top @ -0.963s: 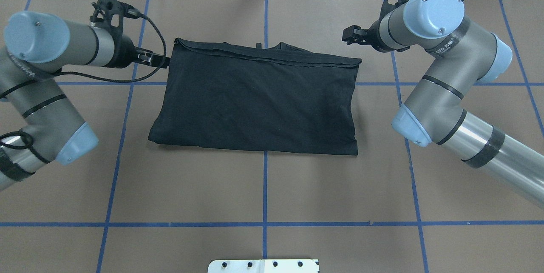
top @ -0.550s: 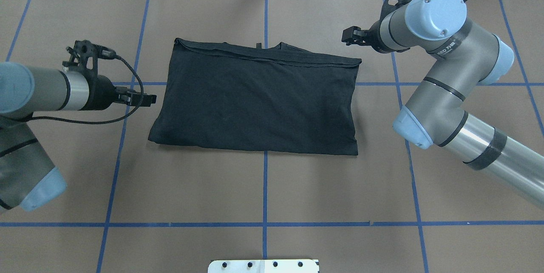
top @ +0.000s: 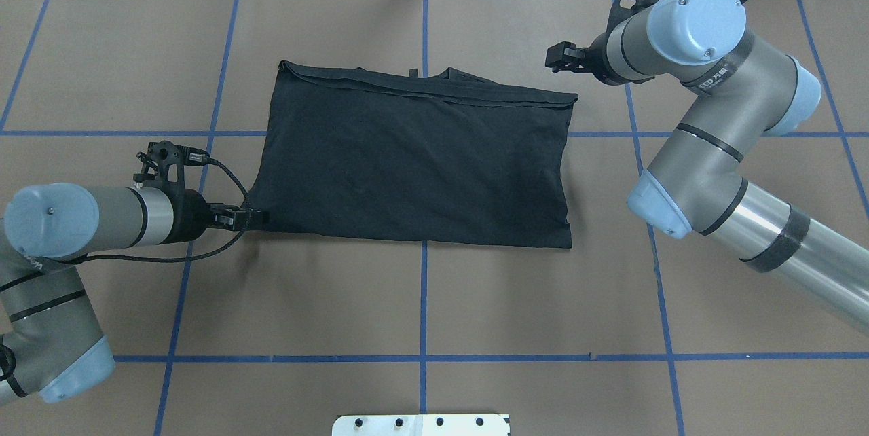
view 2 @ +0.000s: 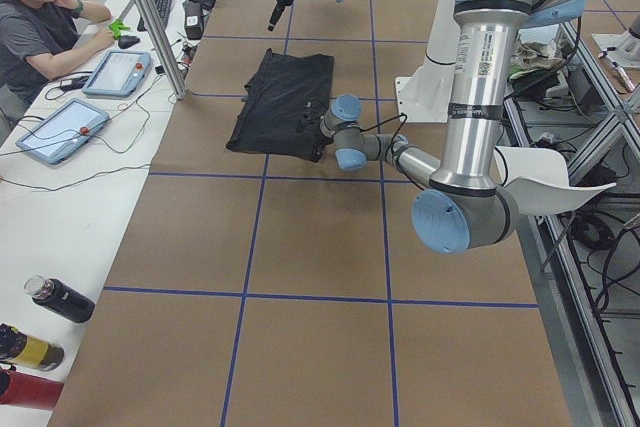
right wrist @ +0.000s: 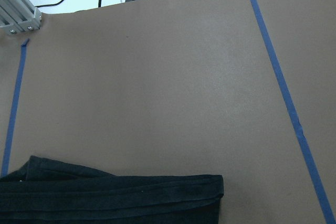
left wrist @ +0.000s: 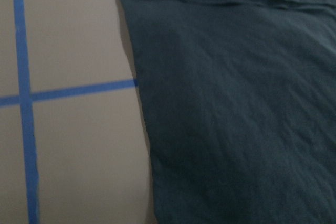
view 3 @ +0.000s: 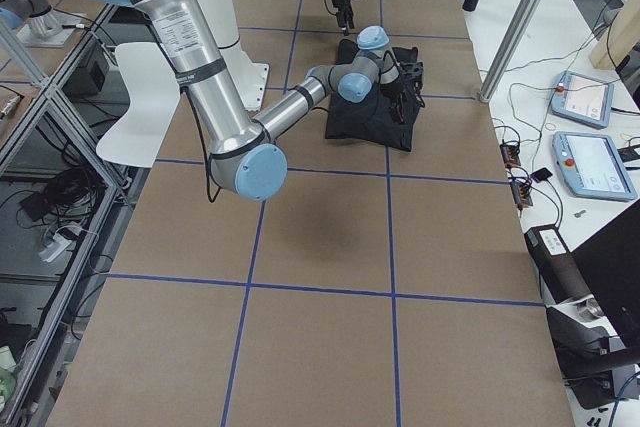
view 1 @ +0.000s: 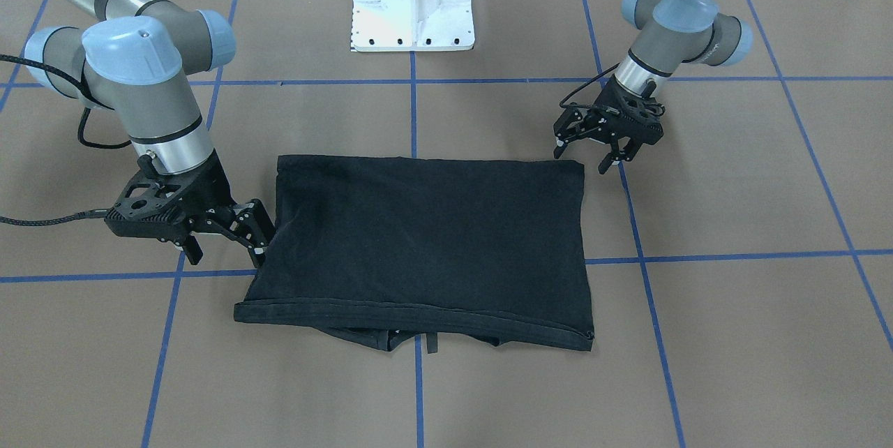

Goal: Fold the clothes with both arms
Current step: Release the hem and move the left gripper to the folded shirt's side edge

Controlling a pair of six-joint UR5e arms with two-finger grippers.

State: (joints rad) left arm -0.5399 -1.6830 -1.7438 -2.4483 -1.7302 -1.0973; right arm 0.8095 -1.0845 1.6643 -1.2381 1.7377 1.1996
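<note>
The clothes are one black T-shirt (top: 414, 157), folded into a rough rectangle with its plain side up on the brown table; it also shows as the shirt (view 1: 425, 239). My left gripper (top: 261, 217) is at the shirt's near-left corner. In the front view this left gripper (view 1: 582, 158) is open, with a finger on each side of that corner. My right gripper (top: 553, 59) hovers just beyond the far-right corner, apart from the cloth. In the front view the right gripper (view 1: 223, 251) is open too. The left wrist view shows the shirt's left edge (left wrist: 142, 108).
The white pedestal (view 1: 411, 1) stands at the robot's side of the table. Blue tape lines (top: 422, 300) grid the brown table. A person (view 2: 40, 27) sits at a side table with tablets (view 2: 55, 132) and bottles (view 2: 60, 299).
My left arm has swept from the shirt's far-left corner back toward the robot, to the near-left corner. The right arm has barely moved, and the shirt lies as before.
</note>
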